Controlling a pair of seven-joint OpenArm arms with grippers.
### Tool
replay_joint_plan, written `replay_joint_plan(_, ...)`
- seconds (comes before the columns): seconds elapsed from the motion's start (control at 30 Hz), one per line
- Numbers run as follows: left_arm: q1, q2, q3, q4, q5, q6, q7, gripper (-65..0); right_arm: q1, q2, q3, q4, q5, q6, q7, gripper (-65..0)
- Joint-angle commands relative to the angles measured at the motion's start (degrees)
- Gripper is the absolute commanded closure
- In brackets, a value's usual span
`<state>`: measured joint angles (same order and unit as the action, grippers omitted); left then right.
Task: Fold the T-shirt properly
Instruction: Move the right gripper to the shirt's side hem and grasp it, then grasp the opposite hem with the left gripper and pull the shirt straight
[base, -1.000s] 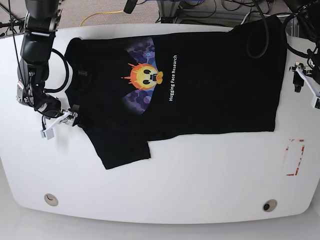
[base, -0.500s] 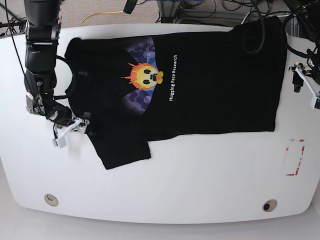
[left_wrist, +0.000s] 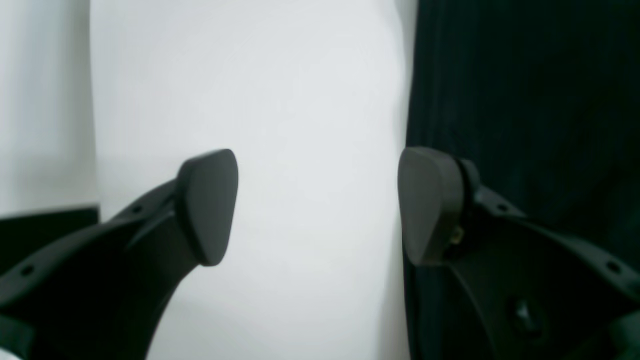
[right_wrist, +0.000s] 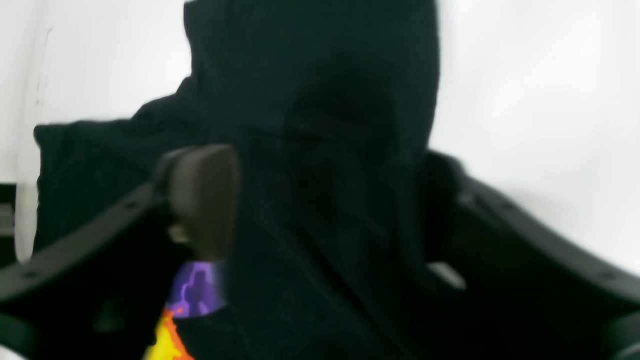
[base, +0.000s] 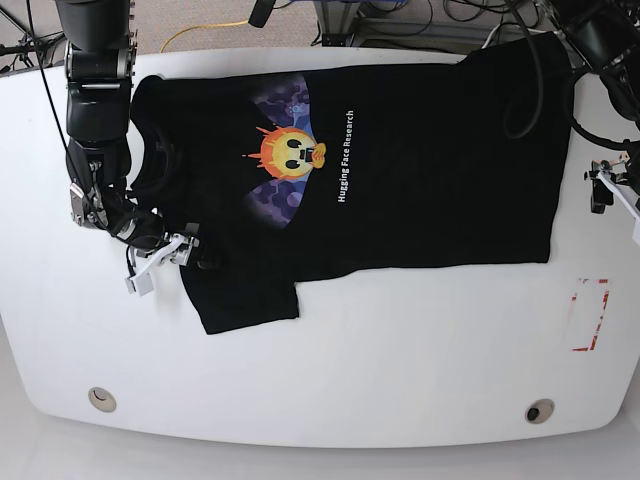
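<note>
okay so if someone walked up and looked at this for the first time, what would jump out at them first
The big black T-shirt spread flat across the white table, with its bright orange and purple print toward the far edge. Next, the right gripper at the sleeve on the base view's left, its fingers set around a bunch of the cloth. The left gripper stands open over bare table just beside the shirt's hem.
</note>
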<state>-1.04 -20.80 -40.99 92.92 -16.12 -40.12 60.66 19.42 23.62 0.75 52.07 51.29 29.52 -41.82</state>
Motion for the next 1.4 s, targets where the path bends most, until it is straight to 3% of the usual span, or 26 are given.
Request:
replay_joint_plan(0.0,-3.0,-1.3,-0.3,-3.9,3.9,0.1,-3.0,-46.5,0.7,1.0,0.2,0.4,-0.9,-0.4,-0.9,-36.3)
replay_joint_plan(0.17,-8.7,-1.2,0.0,-14.2,5.3,0.1,-7.2,-46.7,0.9,0.7,0.2,0.5,-3.8,-0.2,-0.9,-10.1)
replay_joint_plan(0.23,-11.0,-1.2,-0.1,-17.6,5.3,0.1,-7.3,-47.4,0.9,0.6,0.2,0.5,-5.3,-0.2,-0.9,-1.3)
replay_joint_plan(0.27,-12.1,-1.2,-0.1,-19.2,5.3,0.1,-7.4,-48.6,0.9,0.6,0.2,0.4,-6.1,-0.2,-0.9,0.0)
replay_joint_plan(0.5,-16.6,-1.1,0.2,-27.3,5.1,0.1,-7.4,-51.5,0.8,-0.3,0.5,0.6,-7.7,-0.1,-0.9,0.0)
replay_joint_plan(0.73,-18.0,2.8,0.7,-30.4,5.0,0.1,-7.4,-51.5,0.7,-0.3,0.5,0.6,-7.8,-0.1,-0.9,0.0)
replay_joint_plan(0.93,-18.1,5.6,5.7,-29.9,5.0,0.1,-7.6,-51.5,0.8,-0.5,0.5,0.6,-7.8,-0.1,-0.9,0.0)
replay_joint_plan(1.37,-18.3,6.8,6.2,-35.6,5.4,0.1,-12.2,-51.5,0.6,-0.5,0.6,0.6,-7.9,0.0,-0.9,0.0)
